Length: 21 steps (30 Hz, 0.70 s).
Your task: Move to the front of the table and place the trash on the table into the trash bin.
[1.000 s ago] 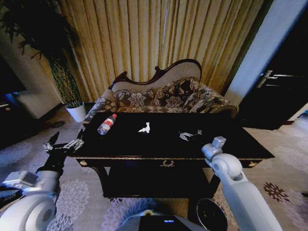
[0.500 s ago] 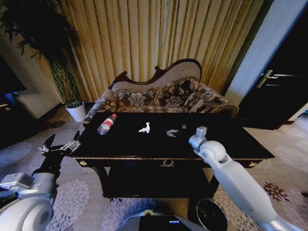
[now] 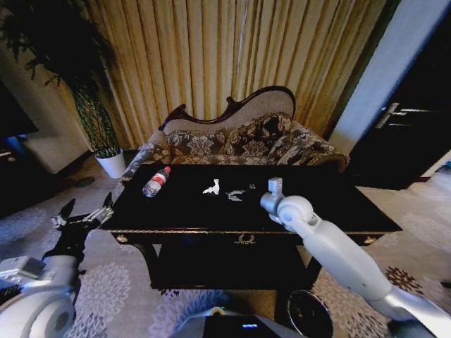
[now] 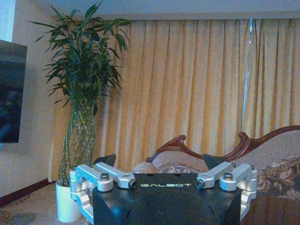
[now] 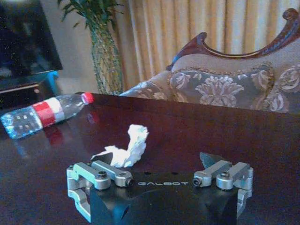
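Observation:
The dark glossy table [image 3: 338, 211] stands right before me. On it lie a clear bottle with a red label [image 3: 156, 182] [image 5: 44, 112] and a crumpled white paper scrap [image 3: 211, 187] [image 5: 124, 150]. My right gripper [image 3: 239, 191] [image 5: 154, 160] hovers open just above the tabletop, close beside the scrap, with nothing between its fingers. The bottle rests on its side farther toward the table's left end. My left gripper [image 3: 81, 217] [image 4: 159, 161] hangs open off the table's left end, holding nothing. The round trash bin [image 3: 310, 313] stands on the carpet below my right arm.
A floral sofa [image 3: 232, 141] sits behind the table against yellow curtains. A tall plant in a white pot [image 3: 111, 163] [image 4: 65, 206] stands at the back left. A dark door [image 3: 409, 134] is at the right. Patterned carpet surrounds the table.
My right arm has swung left across the tabletop, bringing its gripper up to the white scrap. The left gripper has drifted slightly left and down.

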Available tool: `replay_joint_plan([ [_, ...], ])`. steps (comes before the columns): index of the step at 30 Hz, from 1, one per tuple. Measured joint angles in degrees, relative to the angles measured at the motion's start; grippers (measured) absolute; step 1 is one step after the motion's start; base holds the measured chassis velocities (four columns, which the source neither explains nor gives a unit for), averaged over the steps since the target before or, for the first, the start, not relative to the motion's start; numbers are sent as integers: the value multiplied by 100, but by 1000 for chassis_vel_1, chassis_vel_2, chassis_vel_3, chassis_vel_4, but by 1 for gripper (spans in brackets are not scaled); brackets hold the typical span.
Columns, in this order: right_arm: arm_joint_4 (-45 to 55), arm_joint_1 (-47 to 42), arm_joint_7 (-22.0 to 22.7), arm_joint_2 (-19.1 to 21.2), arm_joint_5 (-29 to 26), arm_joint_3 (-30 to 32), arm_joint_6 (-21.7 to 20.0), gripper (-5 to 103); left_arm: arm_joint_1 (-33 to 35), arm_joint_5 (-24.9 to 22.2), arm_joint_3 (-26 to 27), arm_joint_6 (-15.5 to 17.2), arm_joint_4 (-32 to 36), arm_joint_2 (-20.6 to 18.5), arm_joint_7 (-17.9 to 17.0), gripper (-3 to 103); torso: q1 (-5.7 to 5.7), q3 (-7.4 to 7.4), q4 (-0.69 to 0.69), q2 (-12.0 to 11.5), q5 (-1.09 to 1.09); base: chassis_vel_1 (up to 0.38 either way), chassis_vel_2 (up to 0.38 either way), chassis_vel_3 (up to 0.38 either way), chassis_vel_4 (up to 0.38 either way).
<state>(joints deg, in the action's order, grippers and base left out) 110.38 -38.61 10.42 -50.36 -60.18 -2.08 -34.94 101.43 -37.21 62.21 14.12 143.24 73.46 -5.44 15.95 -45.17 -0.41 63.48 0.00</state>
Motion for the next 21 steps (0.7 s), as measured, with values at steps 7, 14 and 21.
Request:
replay_joint_plan([
  [7,-150,530,1140,-366,-250,-381,-291,100,41,23,5,9,0,38,-19,100,0,0,0,0,-1,0,0,0,0],
  [14,-151,682,1638,-516,-525,-502,-450,100,94,40,33,7,0,72,-19,100,0,0,0,0,-1,0,0,0,0],
  [21,-141,697,1734,-625,-655,-603,-488,100,96,52,18,3,0,108,-17,100,0,0,0,0,0,0,0,0,0],
])
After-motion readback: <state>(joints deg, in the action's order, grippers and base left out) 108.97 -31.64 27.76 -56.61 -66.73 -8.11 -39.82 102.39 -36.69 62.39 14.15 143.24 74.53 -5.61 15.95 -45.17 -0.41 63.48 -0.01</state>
